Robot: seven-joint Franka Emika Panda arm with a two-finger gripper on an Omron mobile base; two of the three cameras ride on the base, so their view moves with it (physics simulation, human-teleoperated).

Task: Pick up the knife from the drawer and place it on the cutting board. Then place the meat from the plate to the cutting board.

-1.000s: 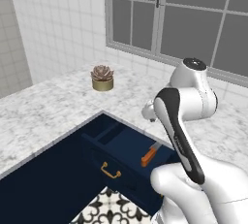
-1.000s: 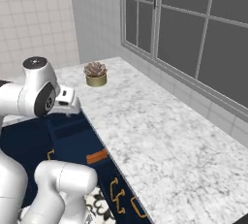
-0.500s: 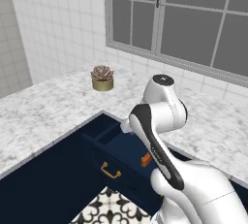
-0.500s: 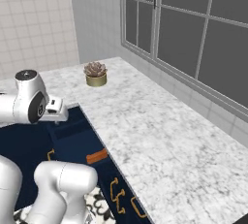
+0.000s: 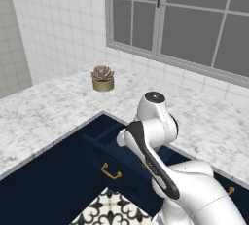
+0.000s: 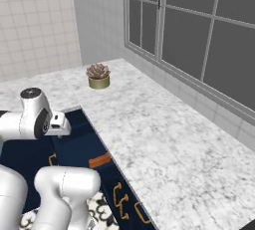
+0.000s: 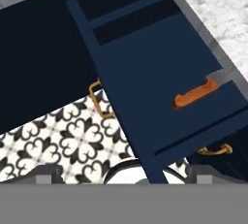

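Note:
The navy drawer [image 7: 145,72] stands pulled out, its brass handle [image 7: 95,99] over the patterned floor. In it lies the knife [image 7: 195,94], orange handle toward the drawer front and grey blade [image 7: 219,78] by the counter edge. My gripper [image 7: 125,172] hangs open above the drawer front with nothing between its fingertips [image 7: 46,172], and the knife is up and to the right of it. In the right base view the knife [image 6: 99,160] lies in the drawer [image 6: 79,144] beside my hand [image 6: 59,123]. In the left base view the arm covers most of the drawer [image 5: 109,143]. The cutting board, the plate and the meat are out of view.
A small potted succulent [image 5: 102,78] stands on the marble counter [image 6: 164,139] near the tiled wall. Further navy cabinet fronts with brass handles [image 6: 117,194] run below the counter edge. A window [image 5: 194,19] spans the back wall.
The arm has swung left and lowered over the open drawer. The knife and the drawer have not moved.

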